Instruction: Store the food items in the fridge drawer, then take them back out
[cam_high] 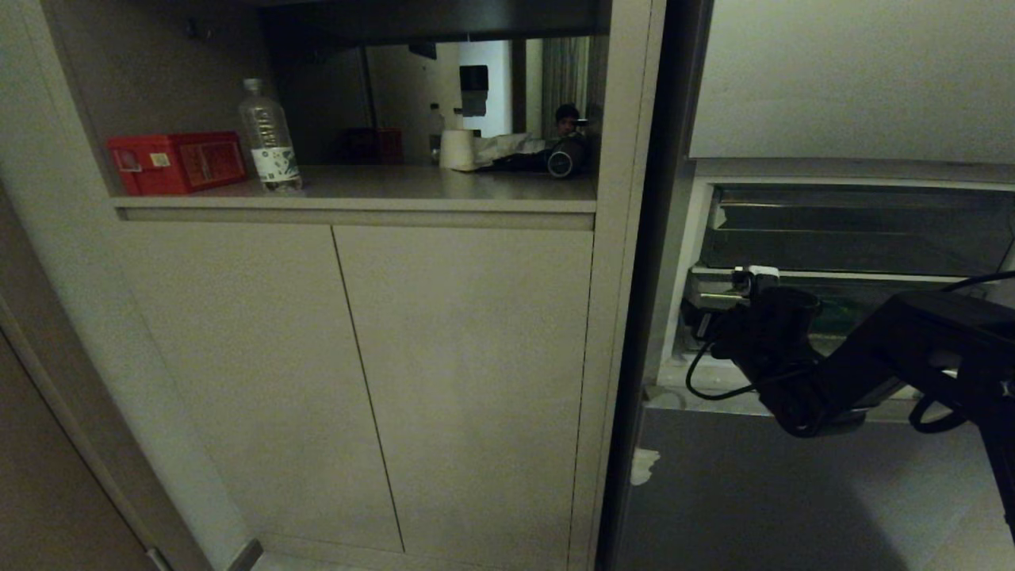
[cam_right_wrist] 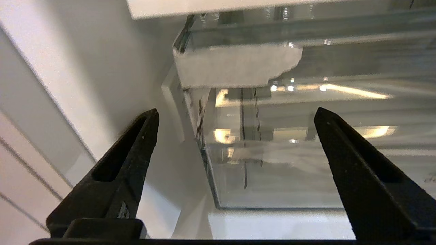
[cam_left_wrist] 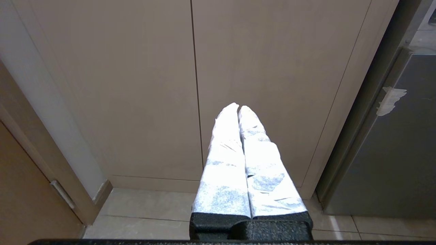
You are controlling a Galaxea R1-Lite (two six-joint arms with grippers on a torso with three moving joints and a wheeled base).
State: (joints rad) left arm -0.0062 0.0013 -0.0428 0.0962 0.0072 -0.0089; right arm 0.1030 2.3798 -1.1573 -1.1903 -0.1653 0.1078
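at the right edge of the head frame, the right arm [cam_high: 888, 349] reaches leftward into the open fridge, and its black wrist block hides the right gripper [cam_right_wrist: 236, 114] there. the right wrist frame shows that gripper clearly: its two dark fingers [cam_right_wrist: 136, 143] stand wide apart with nothing between them, aimed at the front corner of the fridge drawer [cam_right_wrist: 289, 160], a clear plastic bin with a torn scrap of white tape [cam_right_wrist: 235, 64] stuck along its upper rim. the fingertips sit near the drawer's front wall but apart from it. through the clear wall only reflections of lights are visible, and whether the food items lie inside cannot be told from any frame. in the head frame the drawer [cam_high: 840, 305] shows as a pale-rimmed bin at centre right, partly hidden behind the arm, with a darker, shallower tray [cam_high: 856, 230] directly above it. the left gripper [cam_left_wrist: 238, 110] appears at the lower centre of the left wrist frame, its white-wrapped fingers [cam_left_wrist: 224, 160] pressed together and holding nothing, pointing at beige cabinet doors [cam_left_wrist: 190, 85] above a tiled floor [cam_left_wrist: 146, 211]. at the upper left of the head frame, a shelf [cam_high: 357, 198] carries a red box [cam_high: 176, 162] with a clear water bottle [cam_high: 270, 139] just beside it, and a white cup [cam_high: 457, 149] farther right near some dark items.
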